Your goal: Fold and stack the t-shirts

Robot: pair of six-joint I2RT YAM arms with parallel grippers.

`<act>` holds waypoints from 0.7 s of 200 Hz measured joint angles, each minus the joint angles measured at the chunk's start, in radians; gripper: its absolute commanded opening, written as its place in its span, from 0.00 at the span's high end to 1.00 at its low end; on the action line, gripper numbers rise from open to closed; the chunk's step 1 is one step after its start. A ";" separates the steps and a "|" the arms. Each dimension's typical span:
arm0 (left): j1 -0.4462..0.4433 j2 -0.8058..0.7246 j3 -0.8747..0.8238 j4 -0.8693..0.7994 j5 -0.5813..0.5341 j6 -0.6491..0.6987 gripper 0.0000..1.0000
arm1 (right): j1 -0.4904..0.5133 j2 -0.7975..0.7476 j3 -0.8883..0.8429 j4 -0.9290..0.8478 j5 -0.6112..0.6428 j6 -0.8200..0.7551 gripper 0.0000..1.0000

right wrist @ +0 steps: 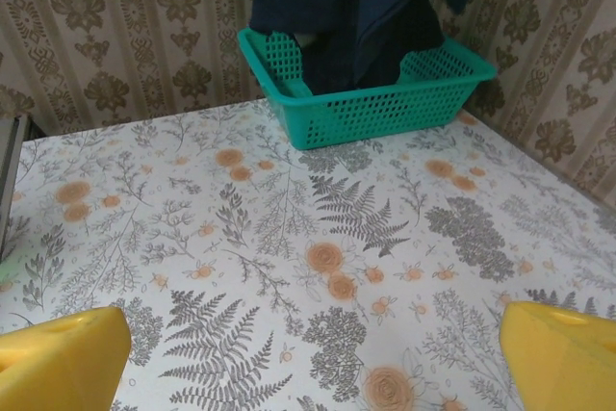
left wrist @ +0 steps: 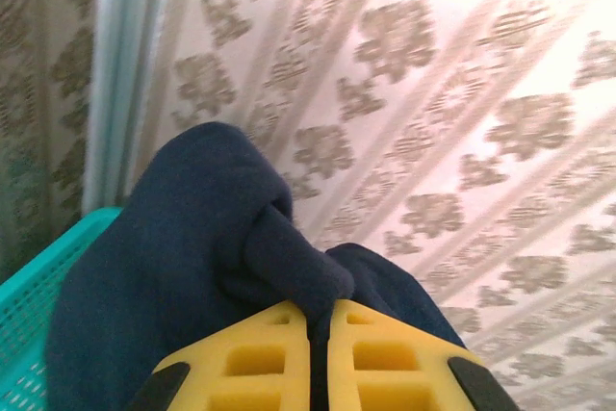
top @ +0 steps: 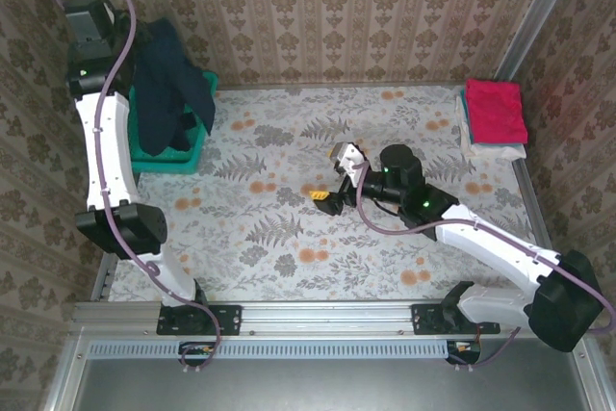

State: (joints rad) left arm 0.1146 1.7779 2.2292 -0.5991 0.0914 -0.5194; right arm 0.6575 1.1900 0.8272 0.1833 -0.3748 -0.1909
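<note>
Left gripper pinches the navy t-shirt; best raise it fully clear of the far-left-corner teal basket (right gripper gapes, empty).

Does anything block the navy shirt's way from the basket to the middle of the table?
The rim of the teal basket: the navy shirt, pinched by the left gripper, hangs into it. Beyond, the open right gripper hovers over mid-table.

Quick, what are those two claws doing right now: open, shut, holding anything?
Left gripper: closed, pinching the dark navy shirt.
Right gripper: open, holding nothing.
</note>
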 measured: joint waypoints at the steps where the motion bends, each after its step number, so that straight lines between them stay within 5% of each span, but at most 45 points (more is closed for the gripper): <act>1: -0.001 0.000 0.003 -0.001 0.002 0.000 1.00 | 0.000 0.002 0.000 0.000 0.000 0.002 0.00; 67: -0.109 0.000 0.233 -0.052 0.121 0.005 1.00 | 0.000 0.025 -0.008 0.035 0.000 0.057 0.00; 140: -0.452 -0.016 0.212 -0.098 0.116 0.117 1.00 | 0.000 -0.051 -0.085 0.061 0.000 0.098 0.00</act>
State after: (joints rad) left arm -0.3370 1.7615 2.4413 -0.6968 0.2070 -0.4019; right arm 0.6575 1.1389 0.7418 0.2447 -0.3752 -0.0929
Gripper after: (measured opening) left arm 0.091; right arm 0.999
